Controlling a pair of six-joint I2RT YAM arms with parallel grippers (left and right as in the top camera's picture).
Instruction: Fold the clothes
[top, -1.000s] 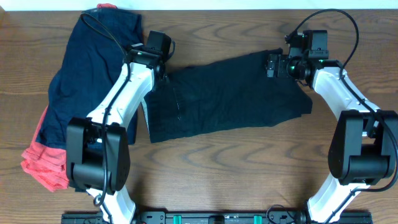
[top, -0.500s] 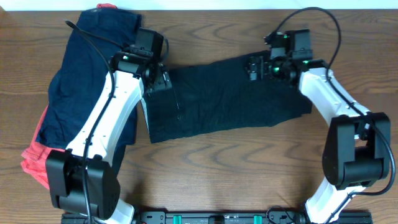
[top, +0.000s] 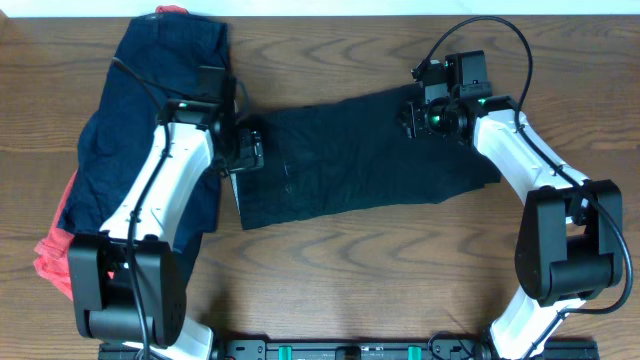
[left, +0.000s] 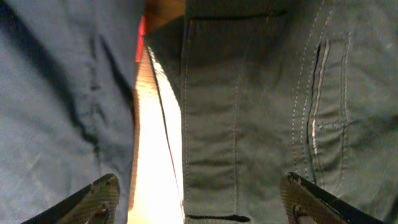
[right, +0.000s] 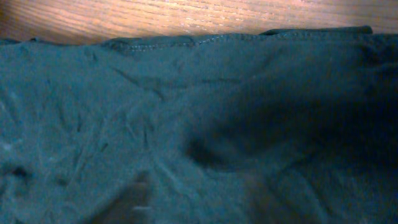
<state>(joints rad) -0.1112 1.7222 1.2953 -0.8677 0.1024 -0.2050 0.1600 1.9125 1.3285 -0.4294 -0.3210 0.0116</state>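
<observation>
The left gripper (left: 200, 200) is held wide open over the left hem of the shorts (top: 360, 160), about midway down of the counter (top: 330, 270). The right gripper (top: 418, 112) is seen at their far hem; it is partly open; whether it is closing cannot be told.

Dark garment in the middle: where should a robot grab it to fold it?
Probably at its end corners, from above. The dark garment lies flat on the table, so only the edges offer anything to pinch. The left gripper hangs over the left hem, the right gripper near the far edge.

One black garment (top: 360, 160), one navy garment (top: 130, 120), one red garment (top: 50, 262), two arms (top: 165, 190)
</observation>
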